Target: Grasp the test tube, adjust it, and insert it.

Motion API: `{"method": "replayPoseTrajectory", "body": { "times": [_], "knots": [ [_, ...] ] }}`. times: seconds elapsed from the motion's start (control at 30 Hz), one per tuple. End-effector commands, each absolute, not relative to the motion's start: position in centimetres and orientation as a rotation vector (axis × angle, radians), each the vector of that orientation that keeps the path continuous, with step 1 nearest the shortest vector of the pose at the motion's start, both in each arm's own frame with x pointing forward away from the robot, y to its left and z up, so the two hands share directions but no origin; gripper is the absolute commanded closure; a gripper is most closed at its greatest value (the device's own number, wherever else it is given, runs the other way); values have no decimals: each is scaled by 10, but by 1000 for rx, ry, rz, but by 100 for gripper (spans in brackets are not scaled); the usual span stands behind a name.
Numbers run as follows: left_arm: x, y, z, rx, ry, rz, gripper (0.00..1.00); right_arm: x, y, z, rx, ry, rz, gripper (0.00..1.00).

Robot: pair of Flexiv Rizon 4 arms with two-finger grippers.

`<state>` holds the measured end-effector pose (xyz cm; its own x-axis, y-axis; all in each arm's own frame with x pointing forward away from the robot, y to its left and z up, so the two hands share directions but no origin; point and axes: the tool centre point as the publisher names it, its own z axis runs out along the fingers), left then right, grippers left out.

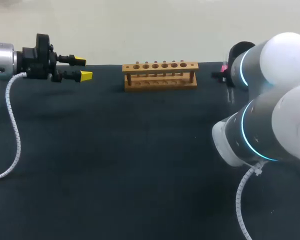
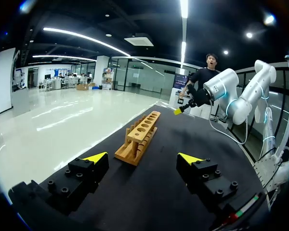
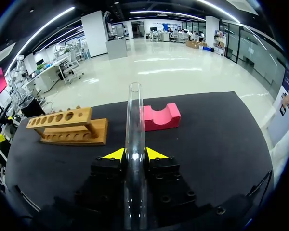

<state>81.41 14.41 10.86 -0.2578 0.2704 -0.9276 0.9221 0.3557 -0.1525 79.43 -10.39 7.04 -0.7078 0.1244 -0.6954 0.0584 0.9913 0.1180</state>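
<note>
The right gripper (image 3: 135,155) pinches the test tube (image 3: 134,113) between its yellow tips, low on the glass, and the tube runs out ahead with its open mouth farthest away. It is likely light, stiff, slick and breakable, so a gentle, centred grip on the body suits it, not the rim. Just beyond the tube's mouth a pink block (image 3: 162,117) sits on the dark surface (image 3: 216,134), and the wooden rack (image 3: 67,126) stands beside it. Past the rack, the left gripper (image 1: 83,68) is spread and empty. No writing is legible.

The right gripper (image 3: 135,155) clamps a glass test tube (image 3: 134,144); wooden rack (image 3: 67,126) and pink holder (image 3: 161,117) ahead.
</note>
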Motion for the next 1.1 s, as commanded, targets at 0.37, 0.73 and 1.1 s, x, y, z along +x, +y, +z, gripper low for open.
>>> {"method": "replayPoseTrajectory", "body": {
  "times": [0.37, 0.73, 1.1],
  "knots": [
    [814, 145, 107, 1061, 1734, -932, 0, 778, -95, 85, 131, 2348, 112, 100],
    [814, 145, 107, 1061, 1734, -932, 0, 778, -95, 85, 131, 2348, 112, 100],
    [814, 145, 107, 1061, 1734, -932, 0, 777, -71, 90, 121, 2337, 97, 100]
  ]
}}
